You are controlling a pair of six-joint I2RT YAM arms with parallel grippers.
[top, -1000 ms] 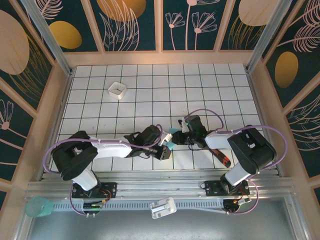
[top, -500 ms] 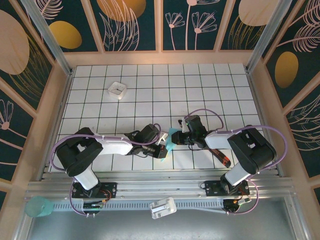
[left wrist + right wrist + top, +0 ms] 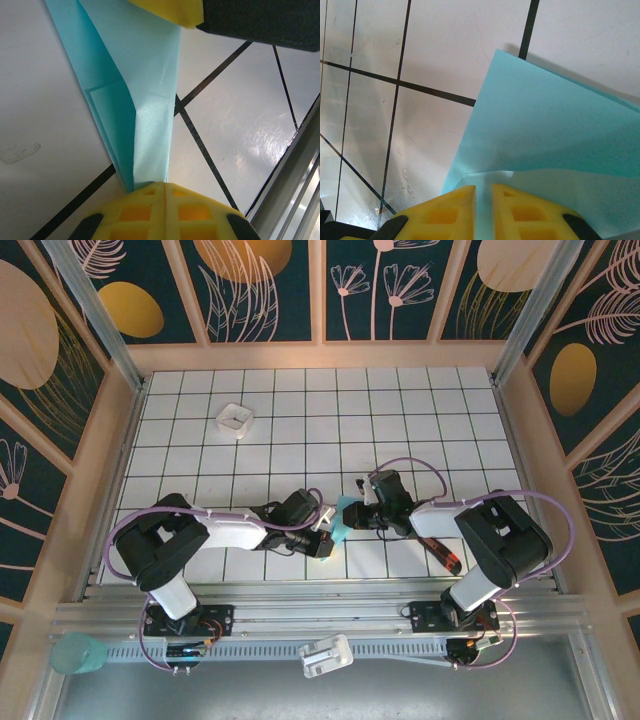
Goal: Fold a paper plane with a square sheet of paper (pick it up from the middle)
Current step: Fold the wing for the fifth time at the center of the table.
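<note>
Turquoise-blue paper plane [image 3: 145, 75], yellow pads [image 3: 150, 215] on the left end effector [image 3: 165, 186], white table [image 3: 400, 410] with black gridlines.

Two arms, same build. The left arm [image 3: 225, 532] and right arm [image 3: 435, 520] have smooth white shells on the long links and chunky black housings at the joints. A lilac cable [image 3: 108, 540] loops off the left one, and a second lilac cable [image 3: 566, 530] loops off the right. The base plates [image 3: 190, 620] are black. The left gripper [image 3: 328, 538] and right gripper [image 3: 350, 515] have black bodies. Their fingers [image 3: 165, 212] are yellow, moulded with square waffle pockets, with black backing at the sides.
</note>
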